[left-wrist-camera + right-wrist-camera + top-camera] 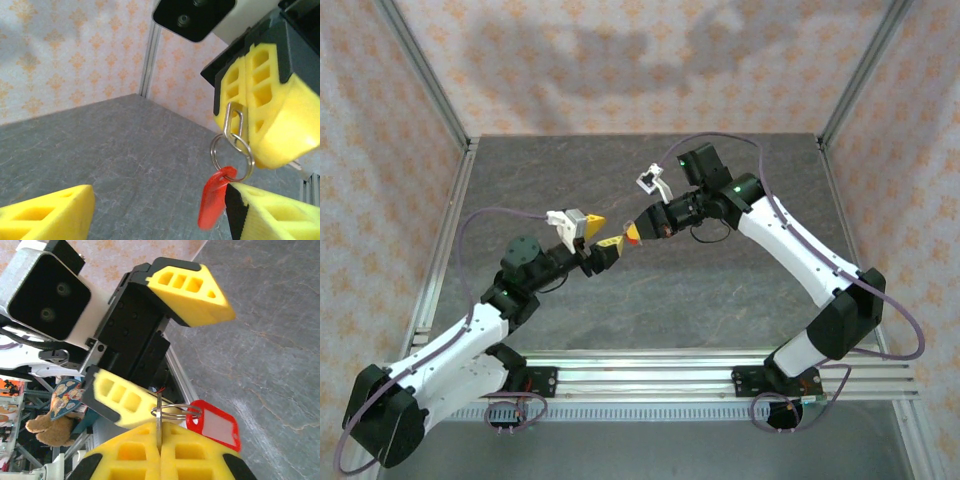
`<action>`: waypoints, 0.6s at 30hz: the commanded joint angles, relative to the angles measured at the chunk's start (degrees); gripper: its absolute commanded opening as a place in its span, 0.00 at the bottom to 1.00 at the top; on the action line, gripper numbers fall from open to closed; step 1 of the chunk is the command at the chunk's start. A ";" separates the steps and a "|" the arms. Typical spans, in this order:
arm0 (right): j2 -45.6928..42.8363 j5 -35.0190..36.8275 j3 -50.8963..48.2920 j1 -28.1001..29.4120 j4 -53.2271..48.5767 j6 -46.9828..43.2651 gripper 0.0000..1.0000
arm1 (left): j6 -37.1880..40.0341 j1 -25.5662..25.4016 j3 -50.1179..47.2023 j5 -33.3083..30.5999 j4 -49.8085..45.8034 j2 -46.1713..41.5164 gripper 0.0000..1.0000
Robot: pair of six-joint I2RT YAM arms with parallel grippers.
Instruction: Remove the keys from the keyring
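My right gripper [640,230] is shut on the key [158,426], a thin silvery blade pinched edge-on in the seam between its yellow fingers [130,455]. From the key [235,119] hangs a silver split ring [231,152], and the red keyring tag [214,197] dangles from that. All of this is held in the air above the table. My left gripper [603,232] is open and wide, facing the right one. In the left wrist view the red tag lies against the inner edge of its right finger [280,212]. The other finger [50,212] is far from the tag.
The dark grey stone-pattern table [650,290] lies below both grippers. Aluminium frame posts [430,80] and patterned walls close in the back and sides. A rail [650,375] runs along the near edge by the arm bases.
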 commanded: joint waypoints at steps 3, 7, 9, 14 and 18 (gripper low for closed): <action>-0.88 -3.90 2.48 -0.09 0.84 0.75 0.00 | 4.43 -0.57 2.34 1.69 4.82 0.06 0.71; -1.04 -4.77 2.18 -0.13 1.29 0.96 0.00 | 5.94 -1.13 2.90 1.30 4.34 -0.20 0.71; -1.06 -4.99 2.09 -0.12 1.58 1.16 0.00 | 6.78 -1.43 3.40 0.92 3.71 -0.16 0.69; -1.18 -5.65 2.19 -0.13 2.37 1.75 0.00 | 8.61 -2.11 5.19 0.65 2.07 0.59 0.66; -1.44 -5.77 2.50 -0.13 2.64 2.01 0.00 | 10.04 -2.68 5.61 -0.19 1.34 0.85 0.66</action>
